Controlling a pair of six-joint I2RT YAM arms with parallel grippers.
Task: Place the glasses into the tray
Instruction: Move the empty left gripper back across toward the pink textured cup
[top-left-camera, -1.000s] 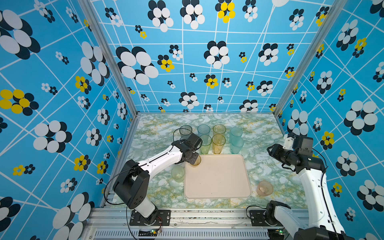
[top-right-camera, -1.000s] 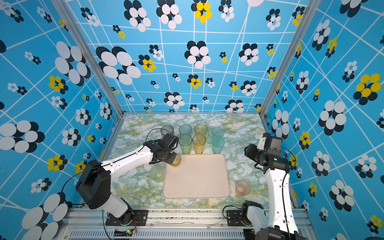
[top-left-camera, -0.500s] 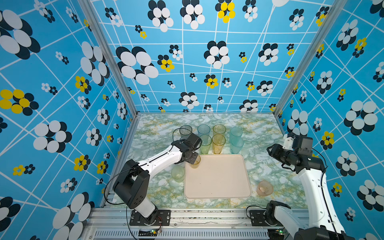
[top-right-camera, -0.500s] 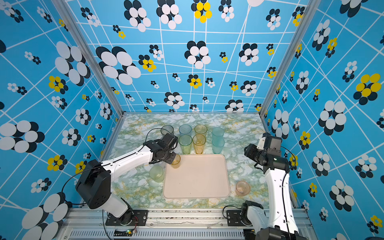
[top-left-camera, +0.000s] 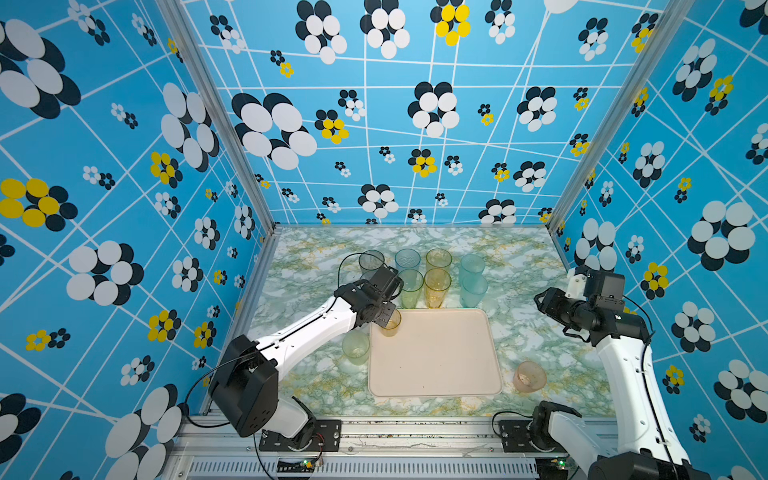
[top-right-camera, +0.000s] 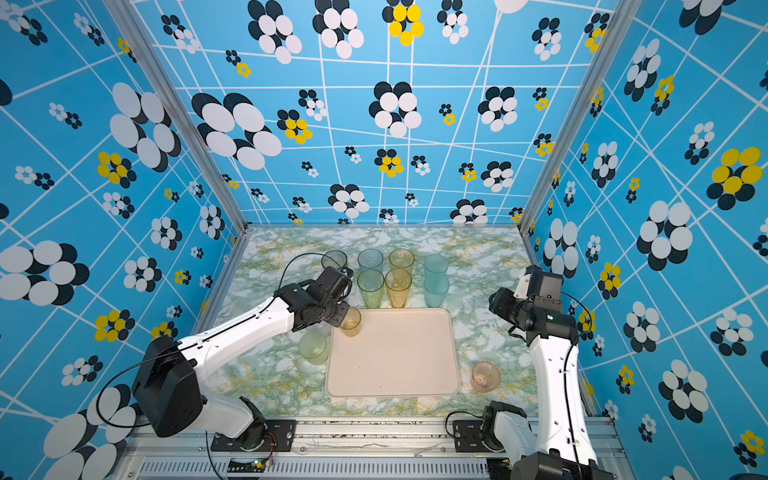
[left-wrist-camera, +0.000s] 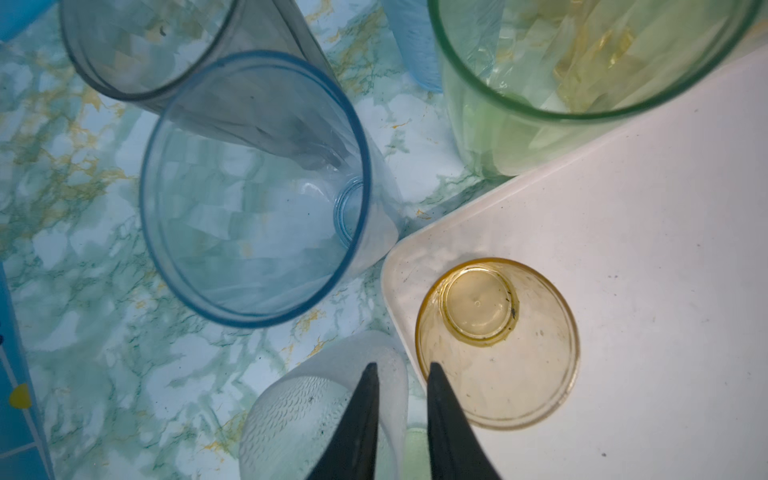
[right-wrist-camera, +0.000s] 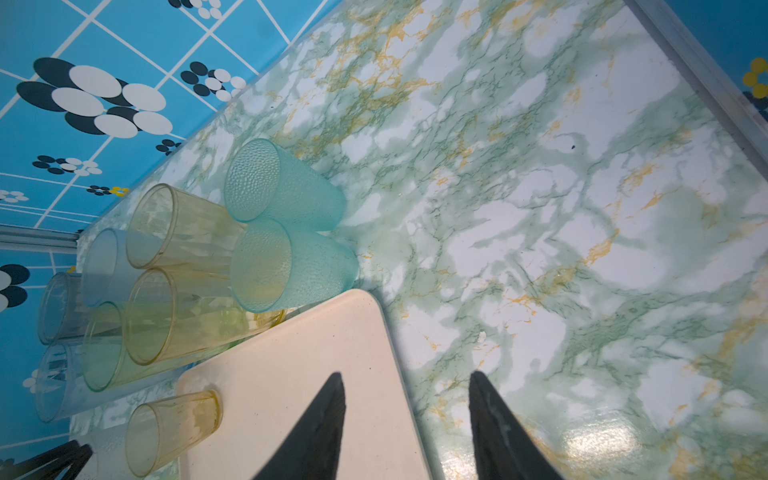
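Observation:
The cream tray (top-left-camera: 436, 365) (top-right-camera: 395, 365) lies in the middle of the marble table. A short amber glass (top-left-camera: 390, 326) (left-wrist-camera: 498, 345) stands upright in its far left corner. My left gripper (top-left-camera: 388, 318) (left-wrist-camera: 401, 365) hangs just over that glass's rim. Its jaws are slightly apart, both fingers above the rim, pinching nothing. Several tall glasses (top-left-camera: 436, 286) in grey, blue, green, amber and teal stand in two rows behind the tray. My right gripper (top-left-camera: 540, 299) (right-wrist-camera: 405, 376) hovers open and empty off the tray's right side.
A short green glass (top-left-camera: 355, 347) stands on the table against the tray's left edge. A short pink glass (top-left-camera: 528, 376) stands by its near right corner. A tall blue glass (left-wrist-camera: 253, 187) and a frosted clear one (left-wrist-camera: 299, 415) crowd my left gripper. Patterned walls enclose three sides.
My left gripper's jaws have parted and let go of the short amber glass, which stays in the tray's corner. The right arm has not moved.

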